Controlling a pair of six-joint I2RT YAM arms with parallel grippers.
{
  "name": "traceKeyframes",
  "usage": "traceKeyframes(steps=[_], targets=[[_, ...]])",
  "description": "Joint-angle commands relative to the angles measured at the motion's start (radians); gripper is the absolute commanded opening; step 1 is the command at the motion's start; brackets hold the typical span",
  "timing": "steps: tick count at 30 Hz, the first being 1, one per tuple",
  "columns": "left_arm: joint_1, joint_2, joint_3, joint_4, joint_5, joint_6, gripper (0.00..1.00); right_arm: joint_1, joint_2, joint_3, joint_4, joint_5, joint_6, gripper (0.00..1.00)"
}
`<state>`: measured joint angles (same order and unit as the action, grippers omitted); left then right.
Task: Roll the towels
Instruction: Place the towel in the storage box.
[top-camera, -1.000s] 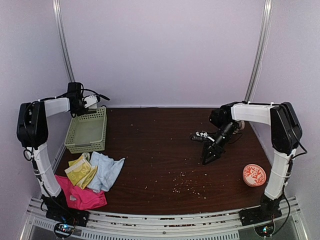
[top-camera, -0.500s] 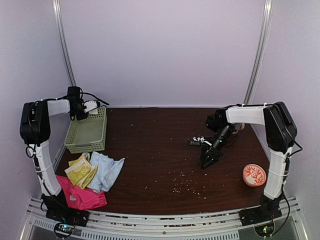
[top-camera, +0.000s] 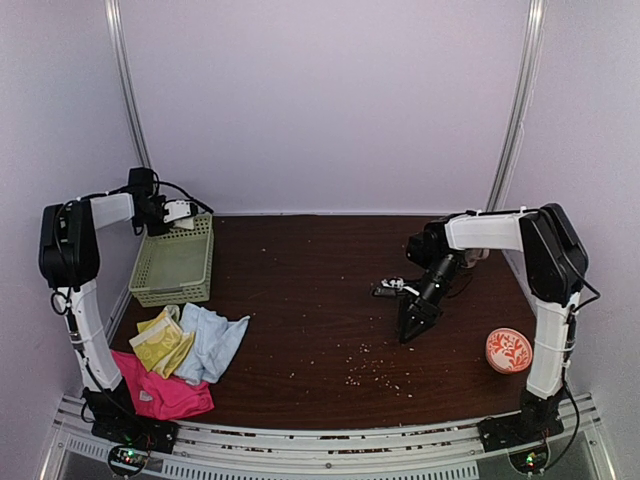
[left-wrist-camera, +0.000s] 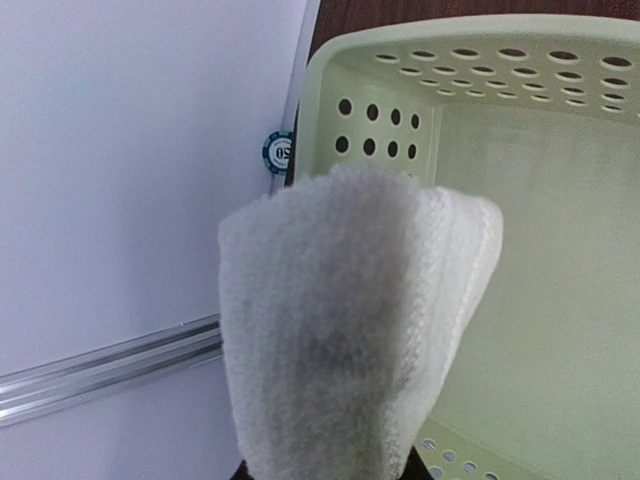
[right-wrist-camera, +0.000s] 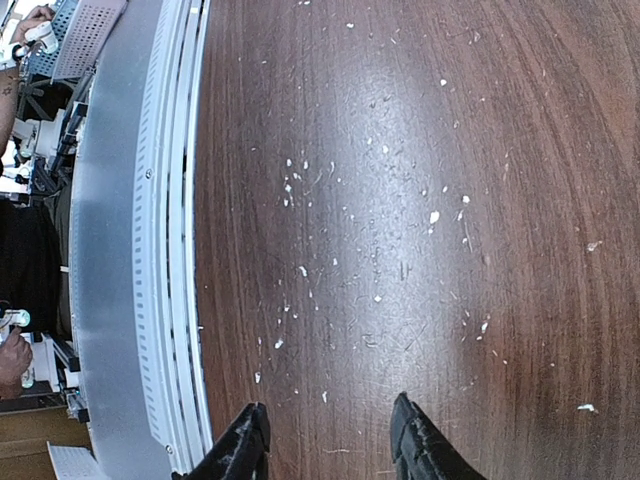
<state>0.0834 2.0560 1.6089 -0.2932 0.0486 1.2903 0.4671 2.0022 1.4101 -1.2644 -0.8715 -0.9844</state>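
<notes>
The left gripper (top-camera: 180, 212) grasps a fluffy cream-white towel (left-wrist-camera: 350, 320) over the pale green perforated plastic basket (left-wrist-camera: 450, 30) at the table's ten o'clock. A pale blue towel (top-camera: 215, 340), a yellow-green patterned towel (top-camera: 160, 342) and a hot-pink towel (top-camera: 165, 395) lie heaped at eight o'clock. Toward three o'clock the right gripper (right-wrist-camera: 325, 435) hangs parted and empty above the crumb-speckled dark wooden table (right-wrist-camera: 420, 150).

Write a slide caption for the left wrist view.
Wrist close-up: cream-white towel held just before the lens, over a corner of the pale green perforated basket.
</notes>
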Motion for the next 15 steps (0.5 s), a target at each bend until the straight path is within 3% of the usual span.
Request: traceKeyframes(steps=[1, 12, 15], targets=[[0.002, 0.047, 0.054, -0.012, 0.048, 0.072, 0.00, 0.009, 0.014, 0.029, -0.016, -0.012, -0.002, 0.42], [-0.013, 0.090, 0.085, -0.012, 0.018, 0.106, 0.00, 0.010, 0.031, 0.040, -0.021, -0.011, 0.004, 0.42], [-0.022, 0.120, 0.084, 0.003, 0.017, 0.111, 0.11, 0.010, 0.030, 0.042, -0.022, -0.012, 0.006, 0.42]])
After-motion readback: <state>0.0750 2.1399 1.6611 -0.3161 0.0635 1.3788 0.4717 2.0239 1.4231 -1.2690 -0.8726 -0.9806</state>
